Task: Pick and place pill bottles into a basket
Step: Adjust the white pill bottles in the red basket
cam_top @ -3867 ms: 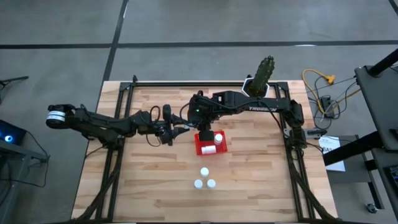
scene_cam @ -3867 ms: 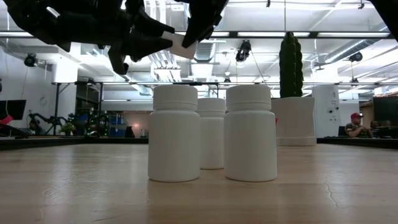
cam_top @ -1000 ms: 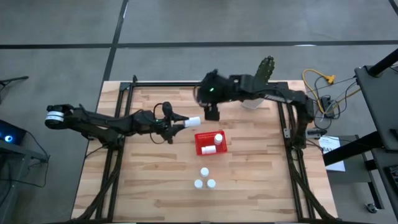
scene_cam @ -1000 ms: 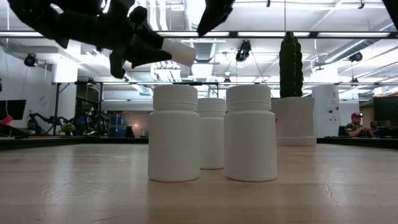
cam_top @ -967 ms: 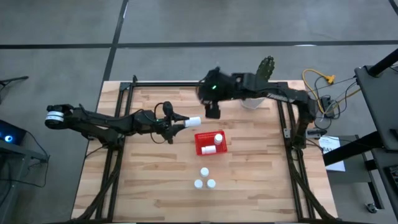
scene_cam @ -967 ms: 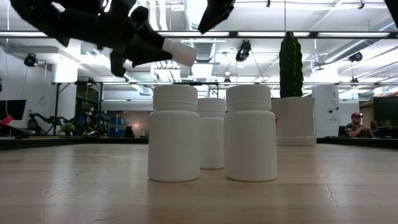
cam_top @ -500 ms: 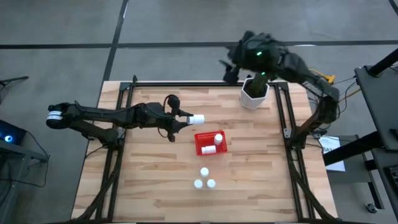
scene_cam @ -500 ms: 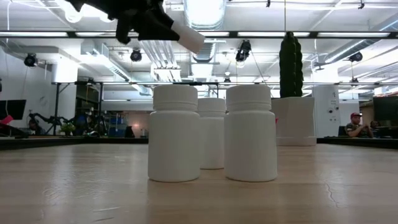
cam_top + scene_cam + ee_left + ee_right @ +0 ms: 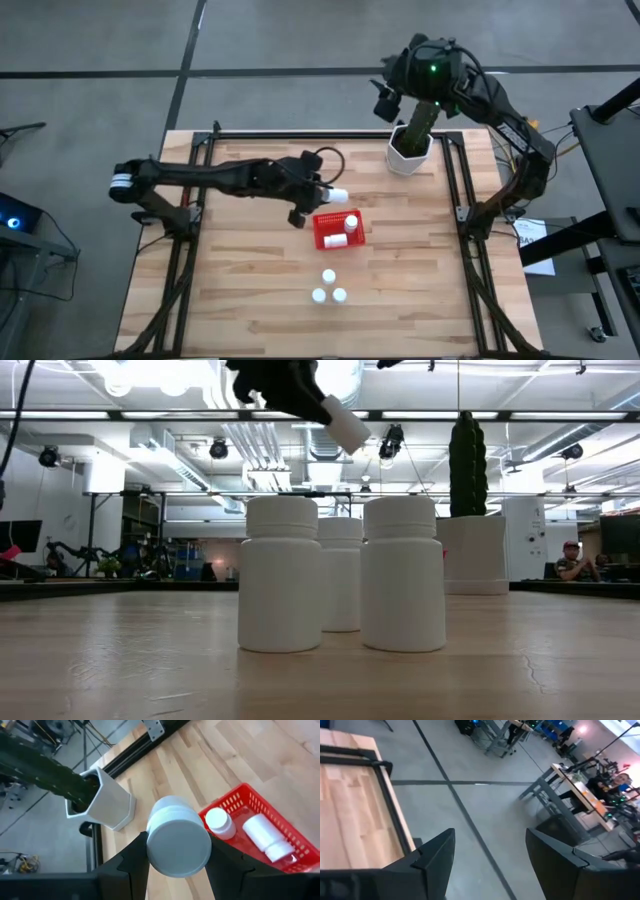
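From my overhead camera, the left hand hung well above the table, right at the upper-left corner of the red basket, and it was pinching a white pill bottle between its fingers, cap end pointing toward the basket. My left wrist camera showed that bottle's round cap facing the lens, clamped on both sides, with the basket beyond it and the white cactus pot off to the side. Two more pill bottles lay in the basket, one upright and one on its side. Three others stood in a tight cluster on the bare wood nearer the front edge, well apart from the basket; in the low camera they filled the middle of the picture.

The right hand was raised beyond the table's far edge, next to the cactus. Its wrist camera showed the two fingers spread with nothing between them, with a corner of the table, the floor and other workbenches past them.
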Controlling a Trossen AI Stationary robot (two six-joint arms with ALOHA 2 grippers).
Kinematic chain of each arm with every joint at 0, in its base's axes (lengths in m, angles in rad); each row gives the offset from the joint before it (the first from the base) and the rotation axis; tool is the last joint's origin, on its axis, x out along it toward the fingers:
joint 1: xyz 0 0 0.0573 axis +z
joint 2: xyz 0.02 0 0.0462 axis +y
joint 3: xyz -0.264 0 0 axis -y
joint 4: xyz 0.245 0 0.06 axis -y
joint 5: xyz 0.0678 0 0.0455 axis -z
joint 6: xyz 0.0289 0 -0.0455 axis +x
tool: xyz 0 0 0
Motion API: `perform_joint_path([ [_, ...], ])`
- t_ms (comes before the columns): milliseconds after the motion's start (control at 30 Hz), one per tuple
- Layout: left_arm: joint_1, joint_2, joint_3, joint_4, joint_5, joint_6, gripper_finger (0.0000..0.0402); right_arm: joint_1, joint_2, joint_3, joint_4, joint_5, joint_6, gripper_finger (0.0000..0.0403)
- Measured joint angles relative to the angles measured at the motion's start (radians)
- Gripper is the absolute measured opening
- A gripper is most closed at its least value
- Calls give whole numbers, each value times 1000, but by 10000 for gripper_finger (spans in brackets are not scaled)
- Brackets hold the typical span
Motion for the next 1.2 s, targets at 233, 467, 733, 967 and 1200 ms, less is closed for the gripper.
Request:
perform_joint_path([
  [233,0,53,85,-40,4,-15,142,-86,-2,-1,20,-166,31,214],
  [467,1,52,80,-84,9,-32,142,-144,-5,-7,45,-433,79,105],
  [733,1,51,79,-102,22,-53,142,-145,-38,-75,94,-664,86,13],
  [967,3,51,78,-126,26,-53,142,-173,-199,-349,249,-691,102,8],
  [1200,9,51,77,-126,35,-53,142,-210,-386,-704,442,-991,165,8],
])
